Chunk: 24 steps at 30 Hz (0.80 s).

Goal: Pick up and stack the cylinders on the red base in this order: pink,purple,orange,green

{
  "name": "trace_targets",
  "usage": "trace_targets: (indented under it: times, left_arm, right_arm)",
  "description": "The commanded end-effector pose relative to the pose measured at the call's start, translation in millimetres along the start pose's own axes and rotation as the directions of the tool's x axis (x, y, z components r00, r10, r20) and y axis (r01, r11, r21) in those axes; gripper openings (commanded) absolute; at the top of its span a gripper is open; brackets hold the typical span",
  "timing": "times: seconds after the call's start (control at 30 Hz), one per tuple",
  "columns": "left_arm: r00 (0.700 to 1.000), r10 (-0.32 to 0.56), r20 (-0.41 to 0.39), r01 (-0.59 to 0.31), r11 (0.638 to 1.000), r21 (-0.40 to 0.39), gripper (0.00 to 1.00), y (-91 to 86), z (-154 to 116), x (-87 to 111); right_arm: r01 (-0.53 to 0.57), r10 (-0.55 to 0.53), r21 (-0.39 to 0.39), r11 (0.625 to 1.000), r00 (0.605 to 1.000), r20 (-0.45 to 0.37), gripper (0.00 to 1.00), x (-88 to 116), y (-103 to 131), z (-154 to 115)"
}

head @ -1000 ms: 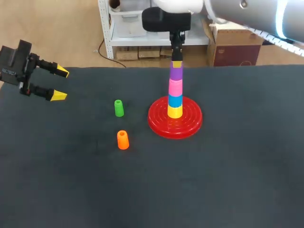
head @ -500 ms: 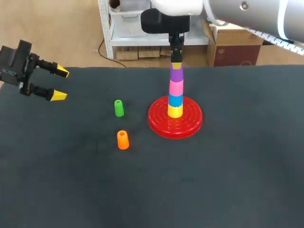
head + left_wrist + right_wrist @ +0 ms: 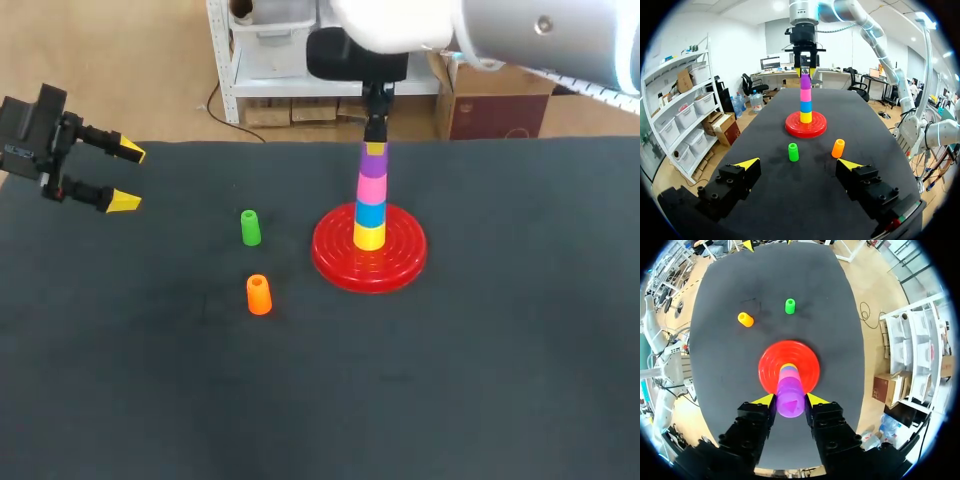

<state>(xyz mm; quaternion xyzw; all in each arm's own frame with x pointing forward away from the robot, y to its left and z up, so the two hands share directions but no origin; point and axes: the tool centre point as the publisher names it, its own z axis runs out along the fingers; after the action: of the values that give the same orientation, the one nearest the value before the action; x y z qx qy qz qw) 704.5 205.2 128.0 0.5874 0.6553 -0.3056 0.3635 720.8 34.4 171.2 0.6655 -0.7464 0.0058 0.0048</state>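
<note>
- Head view: the right claw (image 3: 373, 148) sits at the top of the tower and looks clamped on the purple cylinder (image 3: 372, 166). That piece rests on the pink cylinder (image 3: 371, 188), above a blue cylinder (image 3: 370, 212) and a yellow cylinder (image 3: 369, 236) on the red base (image 3: 340, 262). The tower is tall and narrow. In my judgement, any sideways drag as the claw lets go or lifts could tip it or pull the purple piece off.
- Head view: the orange cylinder (image 3: 258, 295) and the green cylinder (image 3: 250, 227) stand apart on the counter (image 3: 450, 380), beside the base. Orange is due next, so taking green first would break the order. The left claw (image 3: 127, 177) hangs at the counter's far left edge with its fingers apart and nothing in them.
- Left wrist view: green and orange both lie ahead of the spread fingers, with the tower beyond them. Green sits nearer the line between the fingers, so a straight reach risks gripping the wrong piece or knocking its neighbour.
- Right wrist view: the fingers hug the purple piece from two sides, and it hides most of the tower beneath. I cannot tell whether it sits square. If it does not, later pieces would lean.
</note>
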Motion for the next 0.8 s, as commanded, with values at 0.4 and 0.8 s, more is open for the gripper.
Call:
trace_targets:
  times: [0.4, 0.8]
  left_arm:
    - [1.0, 0.002, 0.002, -0.002, 1.0, -0.002, 1.0, -0.7, -0.2, 0.7]
    - [1.0, 0.002, 0.002, -0.002, 1.0, -0.002, 1.0, -0.7, -0.2, 0.7]
  right_arm:
    - [0.119, -0.122, 0.071, 0.99, 0.992, 0.037, 1.0, -40.8, 35.4, -21.0]
    - [0.204, -0.206, 0.055, 0.977, 0.978, 0.028, 1.0, -84.9, 113.2, 43.3]
